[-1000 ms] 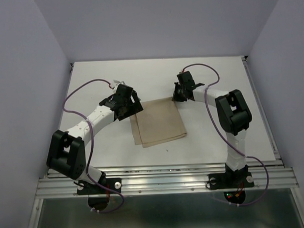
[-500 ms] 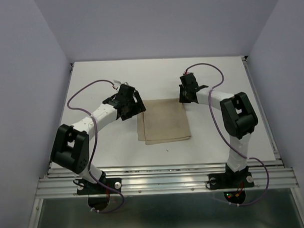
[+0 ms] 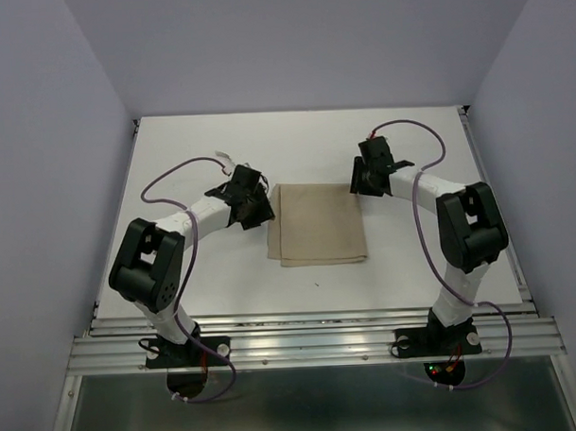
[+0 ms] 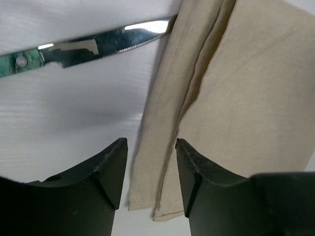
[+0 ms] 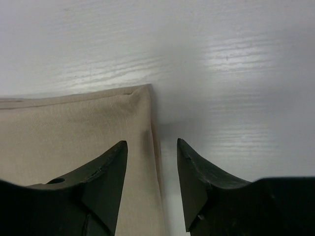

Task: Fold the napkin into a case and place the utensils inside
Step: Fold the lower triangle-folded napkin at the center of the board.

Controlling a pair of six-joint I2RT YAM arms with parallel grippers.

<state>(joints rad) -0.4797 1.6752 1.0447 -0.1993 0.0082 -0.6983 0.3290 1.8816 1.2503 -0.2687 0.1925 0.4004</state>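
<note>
Since a second ago the napkin [image 3: 317, 224] has swung from a skewed lie to a squared one, and both arms have shifted rightward with it. The left gripper [image 4: 150, 147] has its jaws parted and holds nothing; the cloth's folded edge lies flat under the gap. Ahead of it and to the left, a knife [image 4: 98, 46] (green handle) meets that edge with its tip. The right gripper [image 5: 151, 147] is likewise parted and empty, with the napkin's corner just ahead of the gap.
</note>
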